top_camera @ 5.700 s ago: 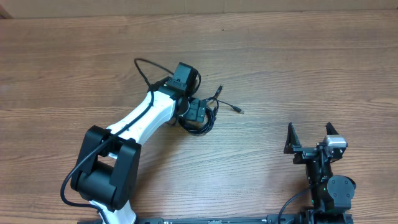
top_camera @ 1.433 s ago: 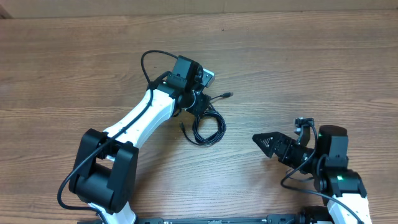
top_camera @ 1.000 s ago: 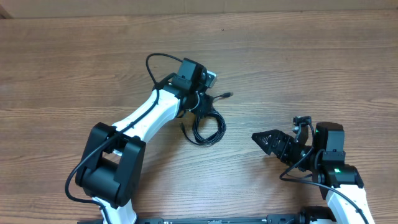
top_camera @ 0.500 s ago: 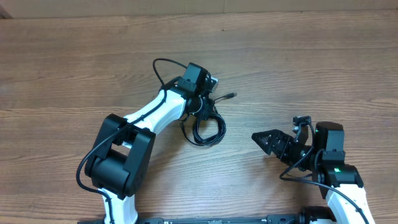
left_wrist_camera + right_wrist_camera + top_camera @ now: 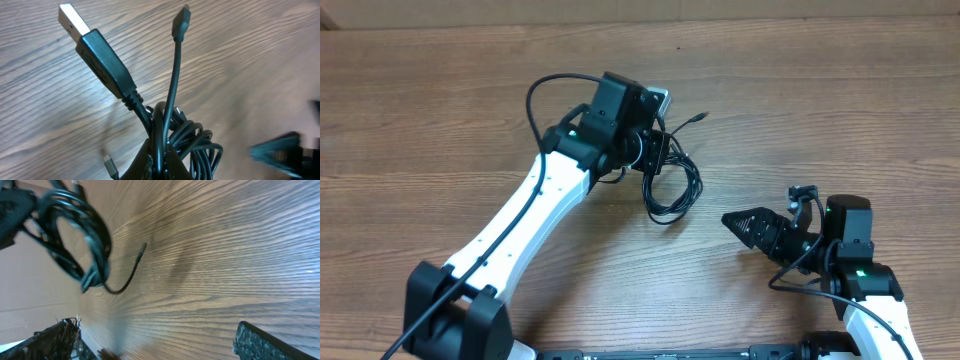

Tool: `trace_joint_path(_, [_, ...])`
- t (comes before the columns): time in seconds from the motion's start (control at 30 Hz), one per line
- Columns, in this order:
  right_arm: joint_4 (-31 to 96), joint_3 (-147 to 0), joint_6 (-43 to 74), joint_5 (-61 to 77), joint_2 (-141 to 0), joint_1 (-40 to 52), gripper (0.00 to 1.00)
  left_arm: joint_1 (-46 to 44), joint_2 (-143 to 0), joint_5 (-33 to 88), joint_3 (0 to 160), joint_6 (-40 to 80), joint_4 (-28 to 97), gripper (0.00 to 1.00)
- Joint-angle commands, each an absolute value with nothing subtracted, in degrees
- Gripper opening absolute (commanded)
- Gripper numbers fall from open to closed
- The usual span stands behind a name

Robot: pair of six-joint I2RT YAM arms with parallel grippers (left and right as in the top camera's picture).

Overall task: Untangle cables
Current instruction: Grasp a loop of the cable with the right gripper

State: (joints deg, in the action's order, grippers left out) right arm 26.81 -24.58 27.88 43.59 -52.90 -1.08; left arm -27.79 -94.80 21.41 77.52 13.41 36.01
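Observation:
The cables (image 5: pixel 672 186) are a coiled bundle of thin black cords hanging from my left gripper (image 5: pixel 656 160), which is shut on them near the table's centre. In the left wrist view the strands are pinched between the fingers of the left gripper (image 5: pixel 159 156). A silver-tipped USB plug (image 5: pixel 95 46) and a small plug (image 5: pixel 181 19) stick up above the pinch. My right gripper (image 5: pixel 744 226) stands open to the right of the bundle, pointing at it with a gap between. The right wrist view shows the cables (image 5: pixel 75 232) ahead, one loose end (image 5: pixel 131 272) dangling. The right gripper (image 5: pixel 160 342) holds nothing.
The wooden table (image 5: pixel 820 110) runs under both arms. The left arm (image 5: pixel 535 215) reaches diagonally from the front left. The right arm's base (image 5: pixel 860 285) sits at the front right corner.
My left gripper has shut on the cables and carried the bundle up and to the right, off the table. The left arm has stretched out. The right arm has come down and turned its gripper towards the bundle.

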Motion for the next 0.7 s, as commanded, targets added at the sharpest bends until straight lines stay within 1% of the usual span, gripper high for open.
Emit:
trace_joint_path(0.0, [23.29, -25.89, 32.12, 44.66, -52.9, 1.04, 1.0, -28.1, -93.06, 29.93, 78.61, 15.49, 35.97, 0.04])
trace_joint_path(0.17, [11.53, -25.89, 40.12, 44.45, -53.08, 6.66, 1.0, -28.32, -93.1, 34.41, 78.59, 15.77, 35.79, 0.04])
trace_joint_path(0.2, [10.02, -25.89, 40.71, 44.01, -53.28, 7.6, 0.98, -28.32, -93.1, 35.9, 78.59, 15.9, 35.64, 0.04])
trace_joint_path(0.23, [7.7, -25.89, 40.73, 42.28, -53.93, 9.3, 0.93, -28.32, -93.1, 37.45, 78.59, 15.9, 35.31, 0.04])
trace_joint_path(0.3, [6.72, -25.89, 40.75, 39.7, -54.98, 10.9, 0.88, -28.32, -93.1, 38.33, 78.59, 15.9, 35.03, 0.04])
trace_joint_path(0.37, [5.65, -25.89, 40.77, 38.83, -56.77, 12.27, 0.74, -28.32, -93.1, 39.75, 78.59, 15.9, 34.87, 0.04])
trace_joint_path(0.43, [4.8, -25.89, 40.8, 38.85, -57.93, 12.88, 0.57, -28.32, -93.1, 40.53, 78.59, 15.9, 34.57, 0.04])
trace_joint_path(0.47, [4.51, -25.89, 40.82, 38.92, -58.63, 13.21, 0.43, -28.32, -93.1, 40.47, 78.59, 15.9, 34.39, 0.04])
trace_joint_path(0.5, [4.49, -25.89, 40.99, 39.13, -58.92, 13.34, 0.35, -28.32, -93.1, 40.16, 78.59, 15.88, 34.2, 0.04])
trace_joint_path(0.53, [4.82, -25.89, 41.17, 40.01, -59.29, 13.52, 0.22, -28.32, -93.1, 39.31, 78.59, 15.9, 33.67, 0.04])
trace_joint_path(0.67, [6.57, -25.89, 40.32, 42.72, -59.27, 13.5, 0.08, -27.68, -93.1, 33.52, 78.59, 15.94, 31.33, 0.04])
